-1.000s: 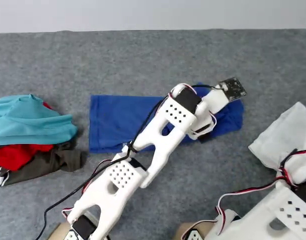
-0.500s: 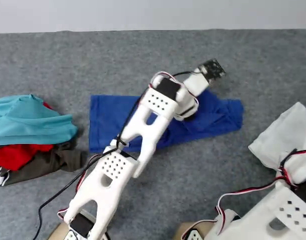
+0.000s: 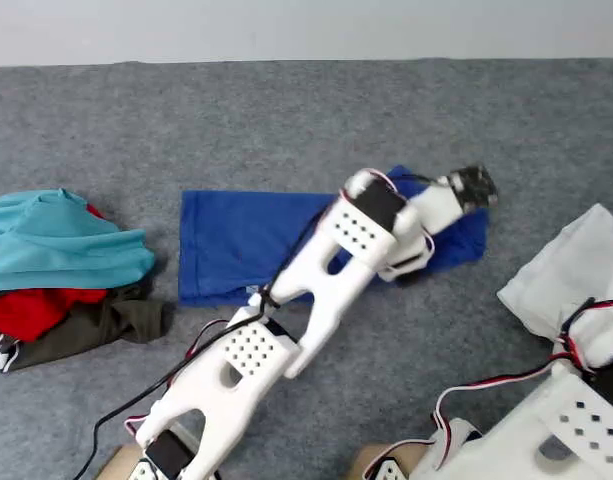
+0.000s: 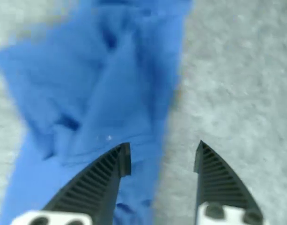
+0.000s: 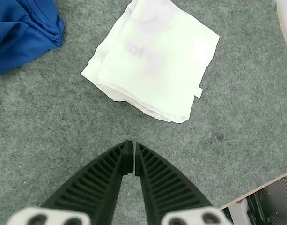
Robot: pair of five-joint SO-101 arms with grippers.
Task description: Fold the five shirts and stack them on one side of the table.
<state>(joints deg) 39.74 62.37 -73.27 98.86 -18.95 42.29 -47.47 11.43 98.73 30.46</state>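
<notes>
blue shirt (image 3: 236, 240) lies flat in the middle of the grey desk (image 3: 286, 110), partly folded, its right end bunched into creases. the left hand (image 4: 163, 144) hangs right above that end, released, jaws spread wide: one finger over blue cloth, the other over bare desk, the shirt's edge between them. over on the right, a white shirt (image 5: 152, 56) sits folded into a neat square, and the right hand (image 5: 133, 143) hovers near it, clenched on nothing, fingers pressed together. far left, a loose heap: teal shirt (image 3: 56, 240) on top, red shirt (image 3: 26, 310) under it, dark olive shirt (image 3: 106, 325) at the bottom.
</notes>
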